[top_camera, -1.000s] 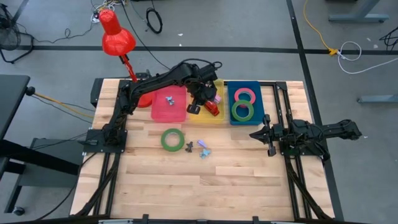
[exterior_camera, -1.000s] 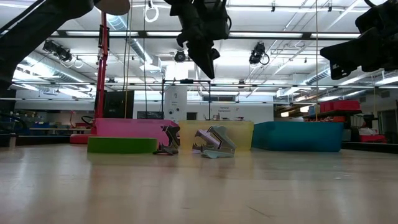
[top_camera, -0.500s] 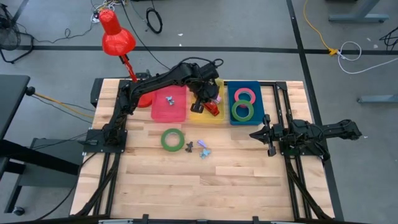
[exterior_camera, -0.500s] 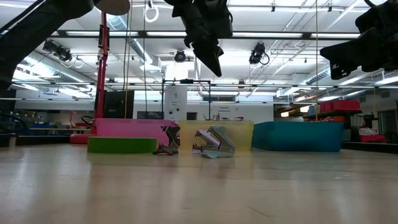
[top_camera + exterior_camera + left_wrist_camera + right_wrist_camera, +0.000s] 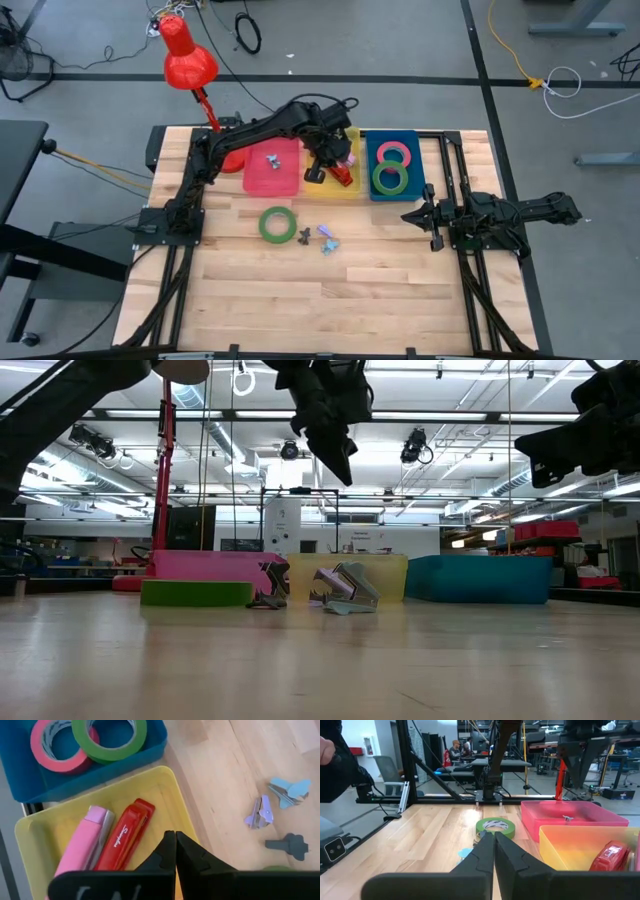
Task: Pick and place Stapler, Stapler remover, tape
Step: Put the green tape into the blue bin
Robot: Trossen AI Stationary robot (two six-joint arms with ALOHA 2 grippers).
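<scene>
The wooden table (image 5: pixel 330 290) is seen from above with three bins lined up along its far edge: a pink bin (image 5: pixel 272 167), a yellow bin (image 5: pixel 334 178) and a blue bin (image 5: pixel 394 165). The left gripper (image 5: pixel 316 172) is held above the yellow bin, its fingers pressed together with nothing between them. The right gripper (image 5: pixel 425 222) is parked over the table's right side, fingers likewise closed and empty. One green tape ring (image 5: pixel 277 223) is left flat on the bare wood, while a second green ring (image 5: pixel 389 178) and the red-pink ring (image 5: pixel 395 153) are found in the blue bin. A red stapler (image 5: pixel 124 841) and a pink stapler (image 5: pixel 83 845) are lying side by side in the yellow bin. Three small staple removers (image 5: pixel 318 237) are scattered just beside the loose green ring, and one more (image 5: pixel 270 160) is spotted in the pink bin.
</scene>
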